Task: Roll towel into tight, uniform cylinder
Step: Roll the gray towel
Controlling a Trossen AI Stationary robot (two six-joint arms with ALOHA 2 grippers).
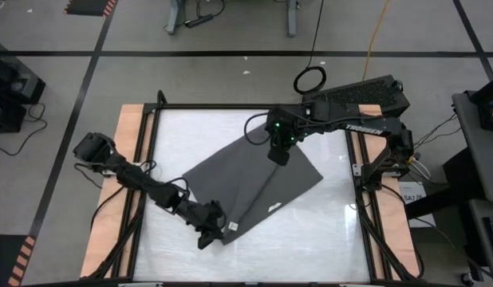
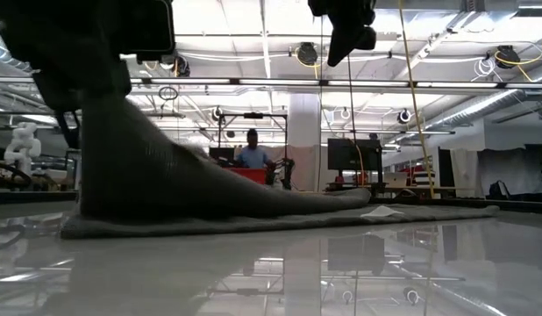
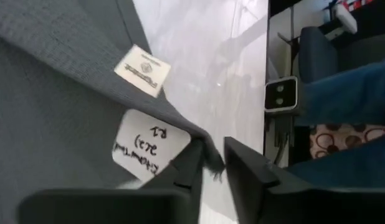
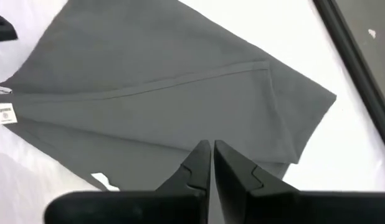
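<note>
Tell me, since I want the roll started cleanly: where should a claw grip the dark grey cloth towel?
Probably at the dark grey cloth towel's tagged corner near the left claw, coming in low from the table's front-left. That corner is raised and folded, with a free edge that could be turned over.

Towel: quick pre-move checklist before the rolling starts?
1. Towel flat on the table: not ok. It is folded over, with a seam line across it, and one corner is lifted.
2. Left pincer at the corner with the white tags: ok. Its fingers stand a little apart with the towel edge between them.
3. Firm hold on that corner: cannot tell.
4. Right pincer clear of the towel: ok. It hangs shut above the far edge, holding nothing.
5. Any roll begun: not ok, no cylinder shows yet.
</note>
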